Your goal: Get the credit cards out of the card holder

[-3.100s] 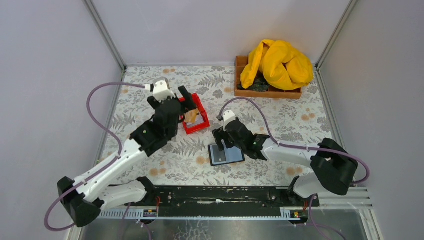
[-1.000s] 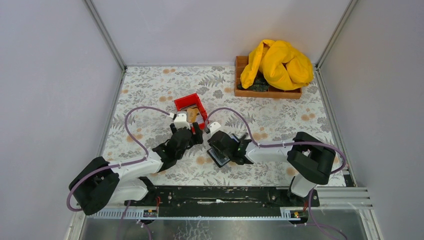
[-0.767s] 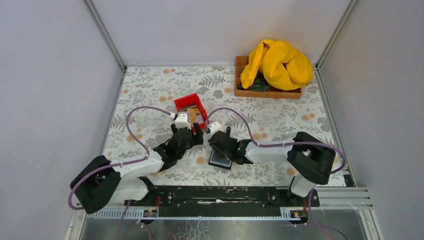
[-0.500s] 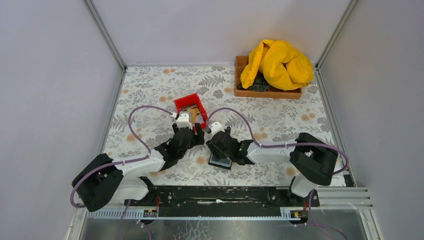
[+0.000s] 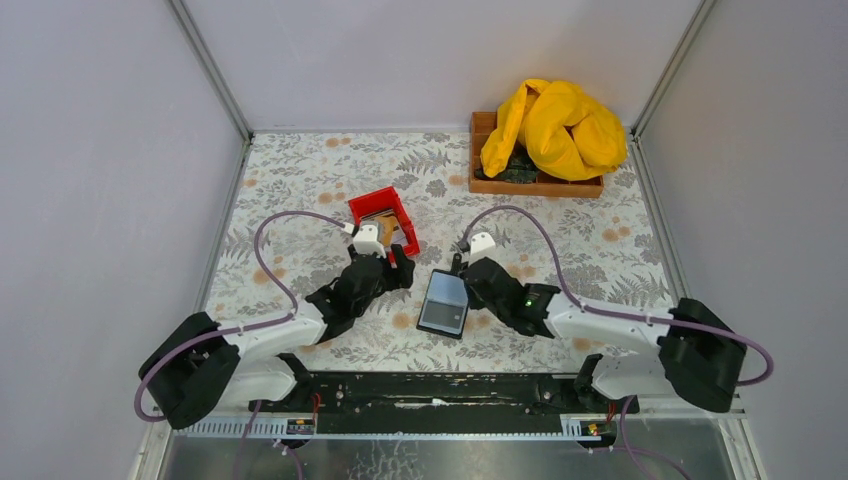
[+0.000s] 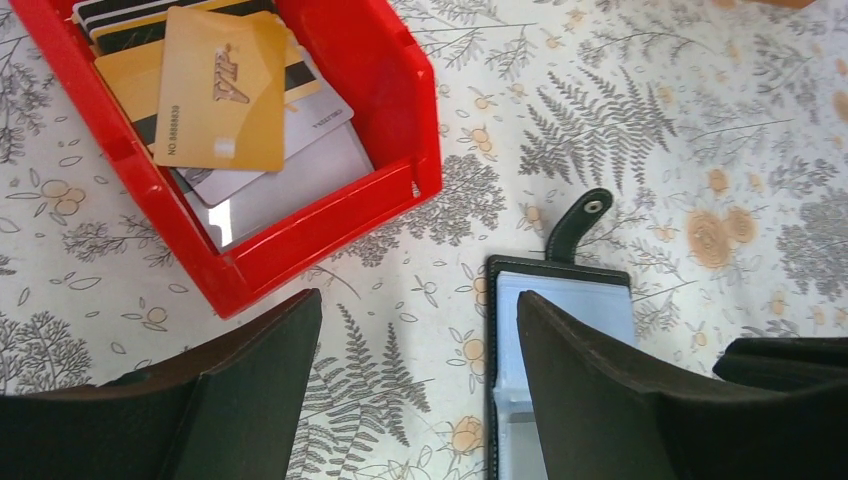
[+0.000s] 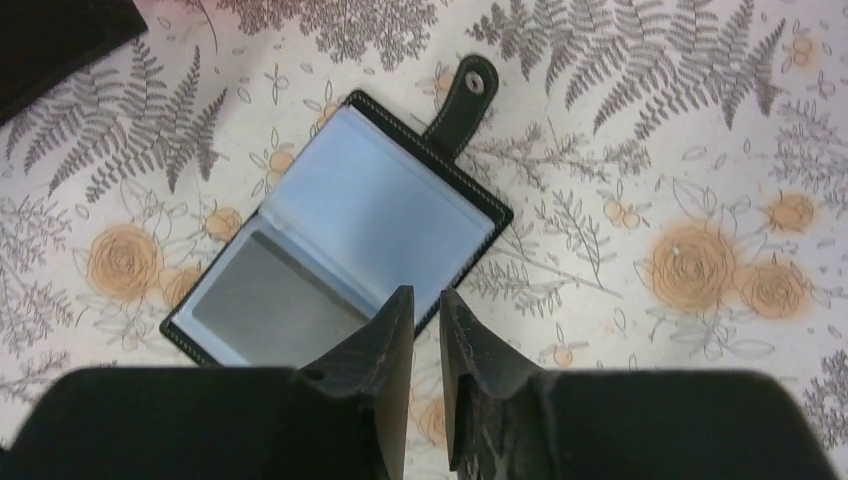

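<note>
I see the card holder (image 5: 444,303) lying open at table center, strap at 12 o'clock. Red bin (image 5: 384,220) at its 11 holds the credit cards (image 6: 222,88). Wooden tray (image 5: 536,183) with yellow cloth (image 5: 555,128) at 1. Left gripper (image 6: 415,385) released, empty; right gripper (image 7: 423,325) nearly clenched, empty.

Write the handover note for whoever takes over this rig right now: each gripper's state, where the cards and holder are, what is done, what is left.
Left gripper: open, empty, hovering between the red bin and the card holder.
Right gripper: nearly closed, holding nothing, over the holder's edge.
Credit cards: several lie in the red bin.
Card holder: lying open on the table; one sleeve shows a grey card.
Left: pull that out, check the other sleeves.
</note>
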Controlling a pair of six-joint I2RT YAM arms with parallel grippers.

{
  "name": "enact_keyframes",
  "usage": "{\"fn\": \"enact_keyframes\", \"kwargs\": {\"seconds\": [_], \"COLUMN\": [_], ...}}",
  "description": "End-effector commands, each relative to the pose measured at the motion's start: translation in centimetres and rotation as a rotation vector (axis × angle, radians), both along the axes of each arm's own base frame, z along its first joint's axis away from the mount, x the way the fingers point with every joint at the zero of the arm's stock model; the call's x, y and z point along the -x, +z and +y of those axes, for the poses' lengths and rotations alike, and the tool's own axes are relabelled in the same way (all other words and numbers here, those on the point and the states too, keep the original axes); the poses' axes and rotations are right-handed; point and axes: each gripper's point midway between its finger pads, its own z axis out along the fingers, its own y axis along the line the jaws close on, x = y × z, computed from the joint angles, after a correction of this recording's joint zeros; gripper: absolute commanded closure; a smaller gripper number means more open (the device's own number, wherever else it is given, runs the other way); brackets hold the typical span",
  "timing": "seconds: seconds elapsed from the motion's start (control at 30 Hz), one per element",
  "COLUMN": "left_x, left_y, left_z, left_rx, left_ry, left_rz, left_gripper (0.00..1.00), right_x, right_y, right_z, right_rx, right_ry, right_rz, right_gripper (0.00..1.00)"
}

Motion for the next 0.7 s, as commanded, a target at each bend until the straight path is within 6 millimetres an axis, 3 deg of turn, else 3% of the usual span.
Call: {"fn": "enact_keyframes", "kwargs": {"seconds": [0.0, 0.2, 0.4, 0.67], "left_x": [-0.2, 0.0, 0.1, 0.1], "left_y": [2.4, 2.7, 3.0, 3.0], "left_z": [-1.2, -1.2, -1.0, -0.9], "left_rx": [0.087, 0.092, 0.095, 0.094], "left_ry": [-0.038, -0.042, -0.039, -0.038], "left_rz": [-0.069, -0.07, -0.079, -0.076], "left_gripper": [0.22, 0.22, 0.22, 0.22], "right_x": [2.7, 5.3, 6.8, 8.8], "right_y": [-1.3, -4.5, -5.4, -6.8], "right_z": [-1.6, -2.6, -1.6, 1.8], "right_rx": [-0.002, 0.04, 0.032, 0.055], "right_ry": [-0.018, -0.07, -0.039, 0.026], "right_rz": [0.064, 0.13, 0.154, 0.177], "right_gripper": [0.77, 0.97, 0.98, 0.97]}}
